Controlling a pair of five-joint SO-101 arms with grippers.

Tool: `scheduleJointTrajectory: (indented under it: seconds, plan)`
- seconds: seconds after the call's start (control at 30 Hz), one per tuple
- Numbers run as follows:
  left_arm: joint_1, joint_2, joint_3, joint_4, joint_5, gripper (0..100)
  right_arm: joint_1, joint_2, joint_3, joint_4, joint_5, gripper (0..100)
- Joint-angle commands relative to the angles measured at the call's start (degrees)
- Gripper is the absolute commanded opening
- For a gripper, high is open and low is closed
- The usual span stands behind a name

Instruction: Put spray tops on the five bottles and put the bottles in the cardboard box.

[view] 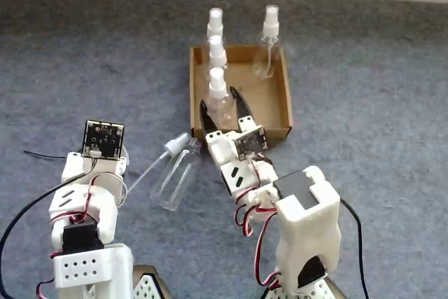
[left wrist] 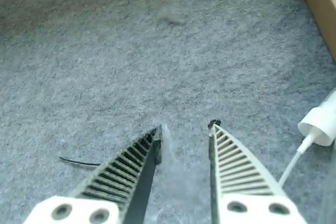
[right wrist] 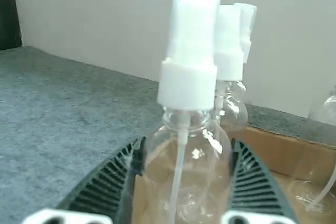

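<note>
My work surface is a grey carpet (view: pixel 70 68). On it sits the shallow cardboard box (view: pixel 285 106), open side up. Nearer my bases a clear bottle (view: pixel 175 176) lies on its side, a loose spray top (view: pixel 178 145) just beside its neck. A thin black cable (view: pixel 42 154) trails at the left.

Spray bottle (right wrist: pixel 186 145): clear wall, white top, nothing legible;
Cardboard box (view: pixel 285 96): plain brown walls, no marking that can be read;
Camera board (view: pixel 103 139): small marks, too tiny to make out
</note>
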Motion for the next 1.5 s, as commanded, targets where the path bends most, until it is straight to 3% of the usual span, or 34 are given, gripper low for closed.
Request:
scheduleJointTrajectory:
  seconds: [0.0,1.33,1.47]
  plan:
    - [0.92,-0.84,-0.31,-0.97,0.44,14,-0.57,-0.57,-1.80,-0.92,0.70,18.0]
    - [0.92,-0.75,-0.31,-0.97,0.44,14,-0.66,-4.97,-1.63,-0.75,0.44,18.5]
    - [0.92,-0.75,-0.31,-0.97,0.44,14,-0.66,-5.14,-1.63,2.77,0.35,18.5]
